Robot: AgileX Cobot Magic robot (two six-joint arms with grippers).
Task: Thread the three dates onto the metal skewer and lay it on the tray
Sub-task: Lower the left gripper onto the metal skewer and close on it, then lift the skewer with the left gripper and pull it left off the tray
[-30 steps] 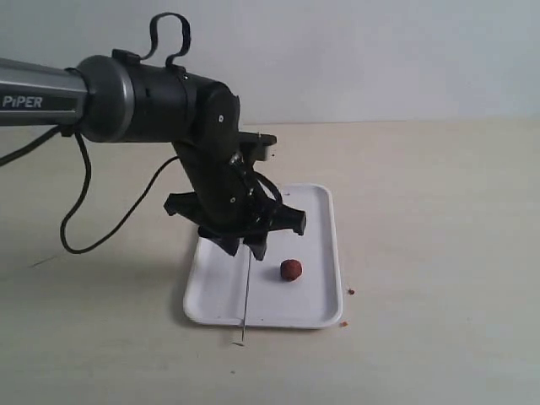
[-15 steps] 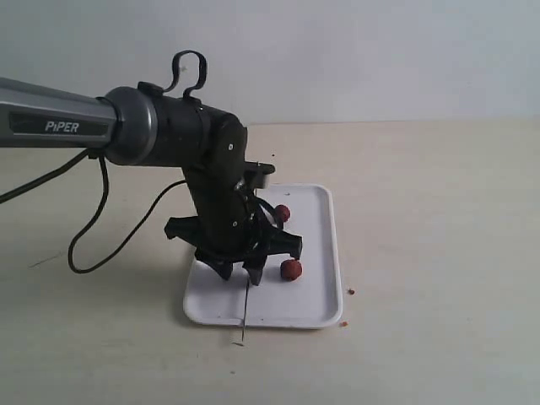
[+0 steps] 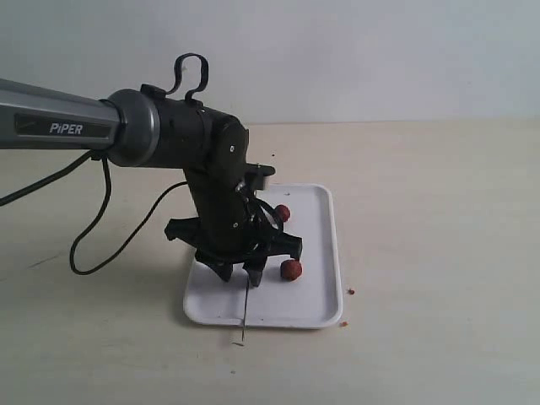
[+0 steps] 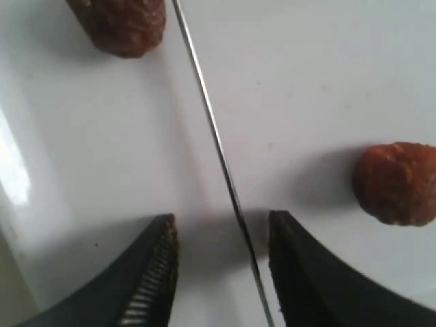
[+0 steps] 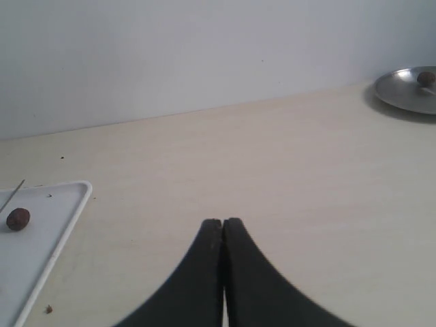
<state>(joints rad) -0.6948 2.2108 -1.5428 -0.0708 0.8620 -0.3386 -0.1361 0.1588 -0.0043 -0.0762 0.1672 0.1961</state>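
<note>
downward, left arm (image 3: 211,169) points, fingers (image 4: 155,276) astride skewer (image 4: 216,143).

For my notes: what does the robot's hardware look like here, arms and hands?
The left arm has a grey tube lettered PiPER in white, a black wrist housing and black cables looping above and below. The left hand has black tapered fingers with ribbed pads. The right hand shows two smooth black curved fingers.
</note>
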